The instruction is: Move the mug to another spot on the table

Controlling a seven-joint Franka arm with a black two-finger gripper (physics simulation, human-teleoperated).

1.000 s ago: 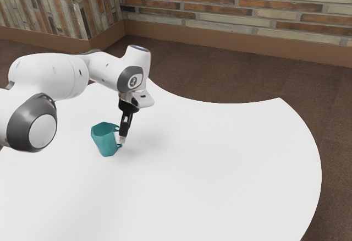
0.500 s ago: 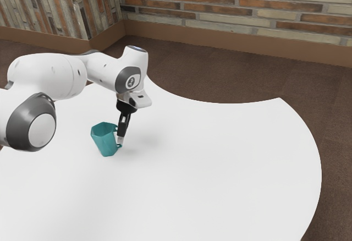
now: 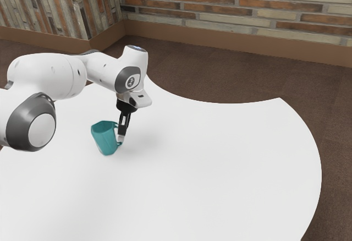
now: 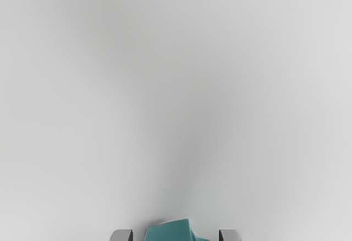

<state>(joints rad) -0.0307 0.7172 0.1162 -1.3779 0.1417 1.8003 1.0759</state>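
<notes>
A white counter with a rounded edge [image 3: 220,169] is taking up most of the exterior view's lower half. Brown carpeted floor [image 3: 247,70] is lying beyond it, and a brick wall [image 3: 231,4] is running along the top of the frame. The white, grey-jointed robot arm [image 3: 49,81] is coming in from the exterior view's left and reaching down toward the left-centre of the frame.

There a teal faceted mug [image 3: 103,139] is sitting slightly tilted just above the counter near its left part, casting a faint shadow toward the exterior view's right. The black two-finger hand [image 3: 121,136] is pointing steeply down and touching the mug's right side, where the handle is; the mug's body is lying just to the exterior view's left of the hand.

In the wrist view a teal piece of the mug [image 4: 173,230] is lying between the two grey fingertips [image 4: 121,234] over the bare counter [image 4: 176,87]. The hand is standing partly open, gripping that handle side of the mug.
</notes>
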